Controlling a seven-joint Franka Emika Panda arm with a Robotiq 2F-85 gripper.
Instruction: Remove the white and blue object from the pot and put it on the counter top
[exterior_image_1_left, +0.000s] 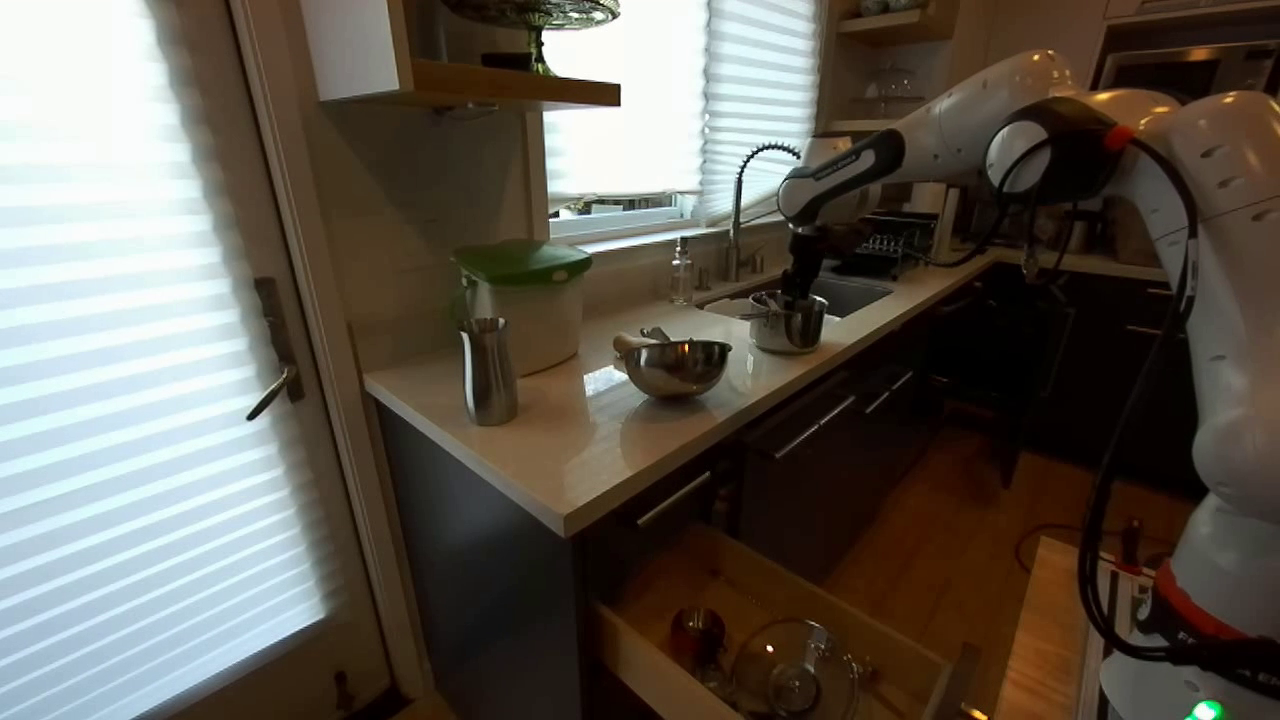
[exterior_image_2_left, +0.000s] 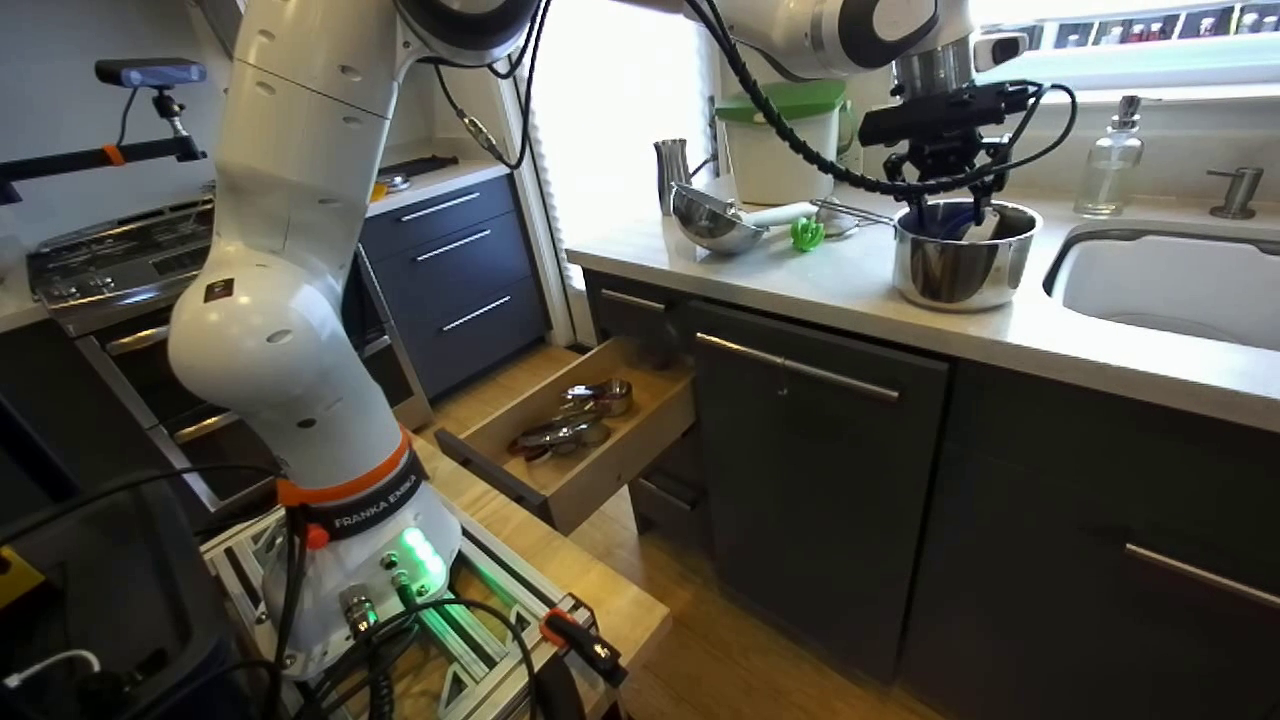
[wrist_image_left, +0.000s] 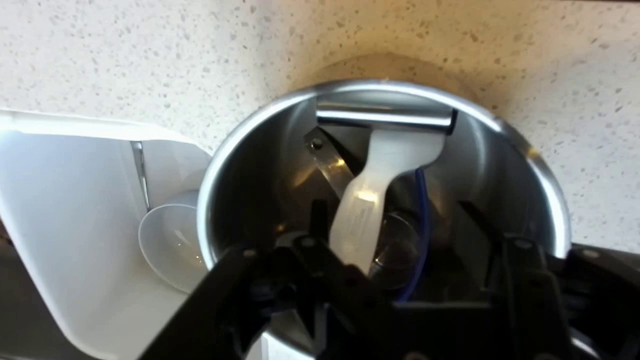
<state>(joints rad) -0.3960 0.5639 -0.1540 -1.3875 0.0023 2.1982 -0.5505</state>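
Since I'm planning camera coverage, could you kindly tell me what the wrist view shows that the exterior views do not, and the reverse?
Only the wrist view shows a holed metal strip inside the pot and a slim metal piece in the sink.

Only the exterior views show the steel bowl, green-lidded bin, soap dispenser and open drawer, each visible in both.

Wrist and exterior views share the pot itself, the sink, the counter top and the gripper.
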